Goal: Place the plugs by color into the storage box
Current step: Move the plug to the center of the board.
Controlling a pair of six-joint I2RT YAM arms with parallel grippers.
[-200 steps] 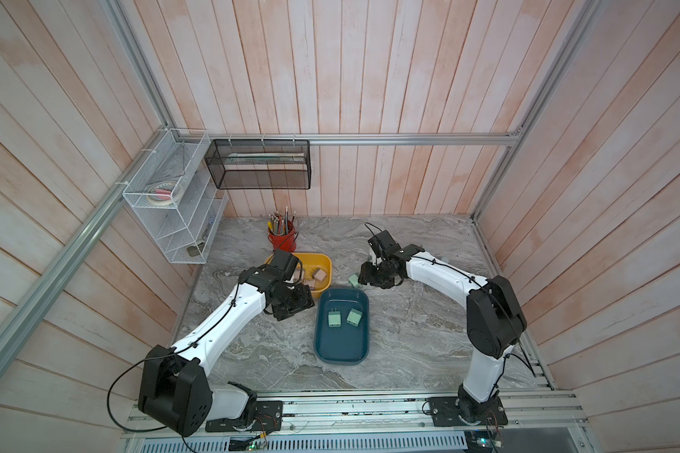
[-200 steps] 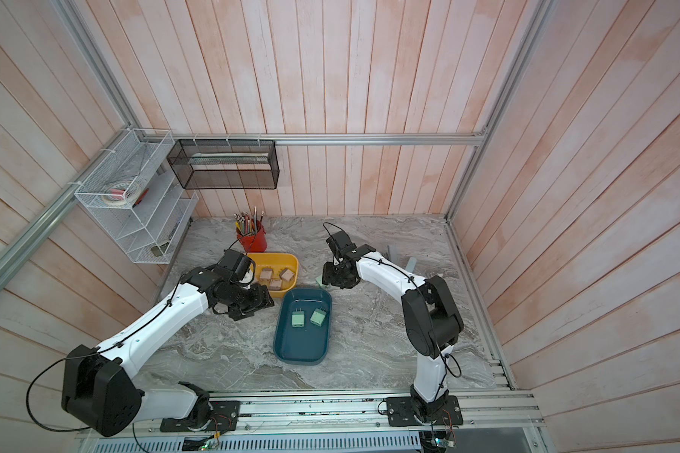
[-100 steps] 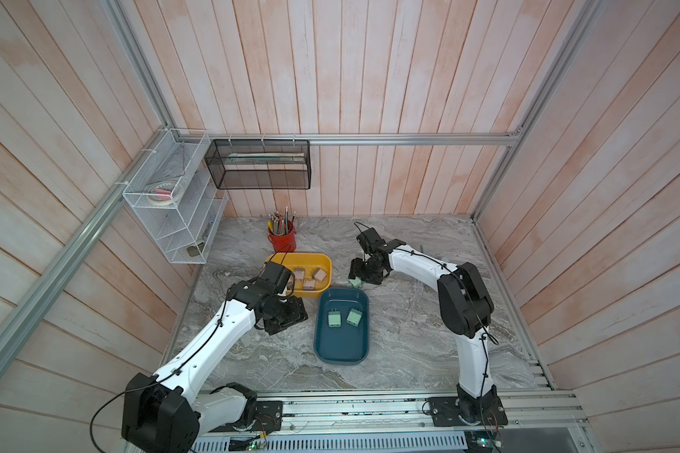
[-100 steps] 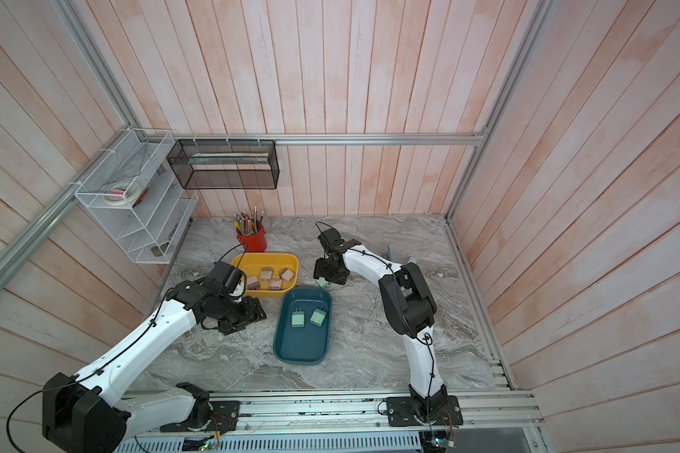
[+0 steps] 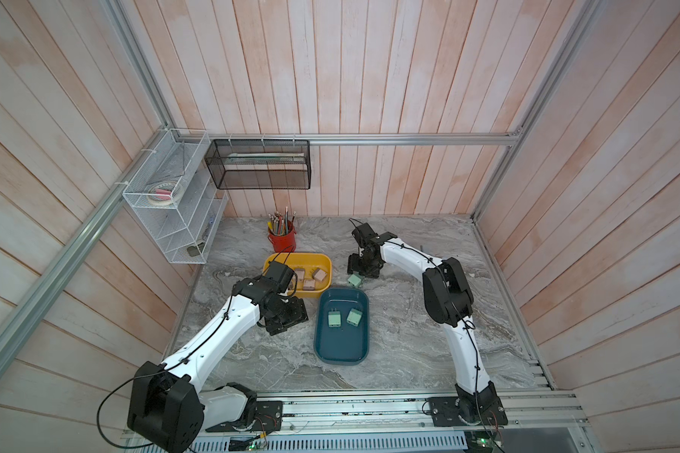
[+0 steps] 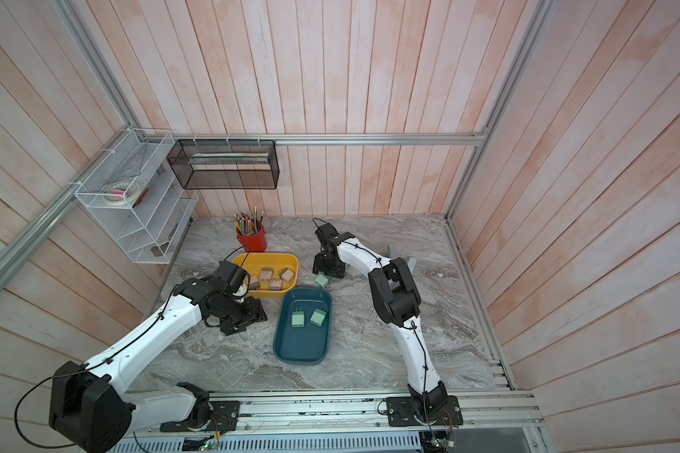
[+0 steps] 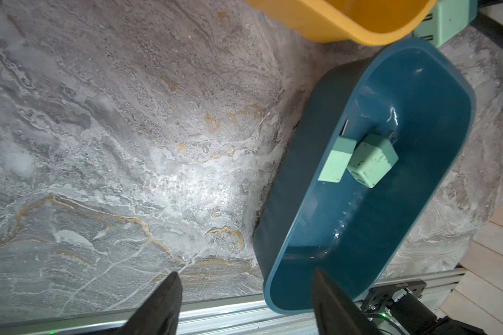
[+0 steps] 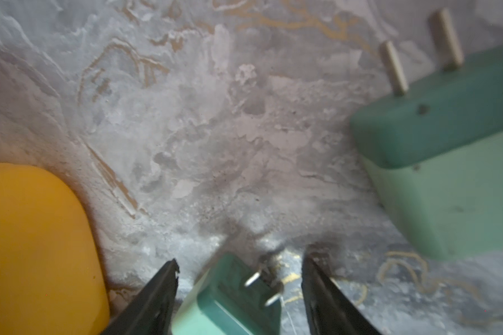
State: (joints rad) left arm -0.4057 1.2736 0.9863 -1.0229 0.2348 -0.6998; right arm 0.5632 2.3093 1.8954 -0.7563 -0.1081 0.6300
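Right hand [image 8: 241, 259] is down at the bench [image 8: 204, 139], fingers [image 8: 157, 290] apart, straddling a green plug [image 8: 227, 301]. A gap shows on the prong side. The other finger is close to the body; I can't tell if it touches. Nothing gripped yet. The plug lies on its side, skewed between the fingers.

A second green plug [image 8: 447, 162] lies just beside the hand, outside the fingers, also on its side. The yellow tray [image 8: 32, 246] is close on the hand's other side.

Step, as I read it: close on the straddled plug and carry it to the blue tray [image 5: 342, 347]. That tray is near the hand, on its base-ward side, and already holds two green plugs [image 5: 333, 317].

Doing it well:
- Put the pads on flat plastic, not the prongs; metal likely slips and twists.
- Square the hand to the plug, or expect it to swivel as the fingers close.
- Lift straight up first; the neighbouring plug and the yellow tray wall crowd the hand.
- Release low over bare tray floor, clear of the two inside.

Left hand [image 7: 246, 272]: fingers apart, empty, hanging over bare bench with the blue tray just beside it. Best kept back from the drop path. Tan plugs [image 5: 319, 274] sit in the yellow tray.
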